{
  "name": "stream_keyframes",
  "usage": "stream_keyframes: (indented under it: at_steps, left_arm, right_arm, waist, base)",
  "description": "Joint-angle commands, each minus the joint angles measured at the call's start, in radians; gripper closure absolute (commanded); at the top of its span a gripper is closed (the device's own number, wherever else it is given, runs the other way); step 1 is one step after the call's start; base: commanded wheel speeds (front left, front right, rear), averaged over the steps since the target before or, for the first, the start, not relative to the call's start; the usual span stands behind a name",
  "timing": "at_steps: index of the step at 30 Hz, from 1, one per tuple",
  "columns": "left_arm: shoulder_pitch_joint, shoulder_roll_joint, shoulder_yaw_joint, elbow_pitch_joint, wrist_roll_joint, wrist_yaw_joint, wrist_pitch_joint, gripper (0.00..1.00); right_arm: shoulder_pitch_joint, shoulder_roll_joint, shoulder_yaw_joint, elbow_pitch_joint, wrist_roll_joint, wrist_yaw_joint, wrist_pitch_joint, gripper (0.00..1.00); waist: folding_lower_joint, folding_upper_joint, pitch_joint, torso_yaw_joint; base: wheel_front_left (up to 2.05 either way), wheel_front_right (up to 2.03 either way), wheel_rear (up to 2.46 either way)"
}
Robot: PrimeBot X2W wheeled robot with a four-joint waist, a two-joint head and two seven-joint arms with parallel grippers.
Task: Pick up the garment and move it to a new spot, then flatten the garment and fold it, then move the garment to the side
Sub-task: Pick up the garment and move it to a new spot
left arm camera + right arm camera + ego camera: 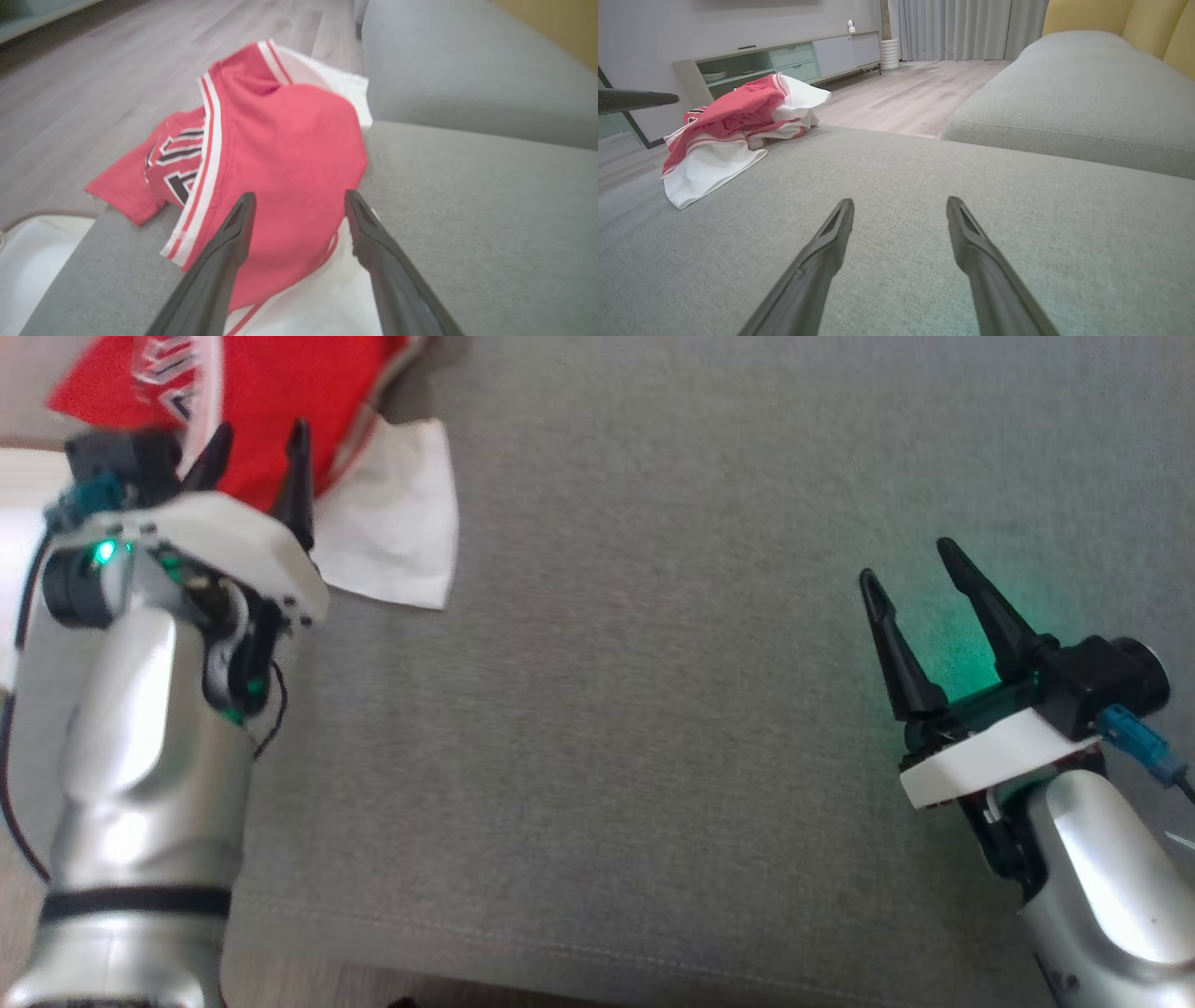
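The garment (pixel 280 401) is a crumpled red and white jersey with black lettering, lying at the far left corner of the grey cushion (pixel 653 709). My left gripper (pixel 260 441) hovers open just above its red part, nothing between the fingers. From the left wrist the garment (pixel 280 154) bulges up right ahead of the open left gripper (pixel 299 200). My right gripper (pixel 910 565) stands open over bare cushion at the right, far from the cloth. From the right wrist the garment (pixel 733 126) lies far off to the left of the open right gripper (pixel 900 205).
The cushion's front seam (pixel 560 943) runs along the bottom. Wooden floor (pixel 93 70) lies beyond the cushion's left edge, and a white object (pixel 32 261) sits beside it. A second grey cushion (pixel 1064 88), a low cabinet (pixel 784 60) and curtains stand farther off.
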Motion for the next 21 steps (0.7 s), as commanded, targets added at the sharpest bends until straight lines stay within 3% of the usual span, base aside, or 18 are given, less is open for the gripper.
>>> stream_keyframes:
  at_steps: [1,8,10,16,21]
  left_arm:
    - [-0.056,0.043,0.029,-0.008,0.009,0.007,0.005,0.0]
    - [-0.184,0.068,0.023,0.238,0.031,0.045,0.031,0.0]
    - [-0.207,0.073,0.021,0.289,0.033,0.044,0.016,1.0]
    - [-0.251,0.083,0.025,0.383,0.032,0.059,-0.048,1.0]
    - [-0.271,0.101,0.028,0.347,0.031,0.06,-0.131,1.0]
  right_arm:
    - [-0.016,-0.014,0.021,-0.042,0.008,-0.001,0.001,0.0]
    - [-0.03,-0.027,0.014,-0.083,0.008,-0.001,0.014,0.0]
    - [-0.028,-0.029,0.011,-0.089,0.009,-0.001,0.016,0.0]
    - [-0.011,-0.018,-0.014,-0.089,0.014,-0.001,0.01,0.0]
    - [0.022,-0.003,-0.043,-0.069,0.021,-0.001,-0.008,0.0]
  waist:
    - [-0.0003,0.0,0.048,-0.042]
    - [-0.0003,0.0,0.09,-0.081]
    - [-0.0003,0.0,0.093,-0.088]
    - [-0.0003,0.0,0.076,-0.089]
    - [-0.0003,0.0,0.015,-0.075]
  base:
    - [0.0,0.0,0.0]
    - [0.0,0.0,0.0]
    - [0.0,0.0,0.0]
    - [0.0,0.0,0.0]
    - [0.0,0.0,0.0]
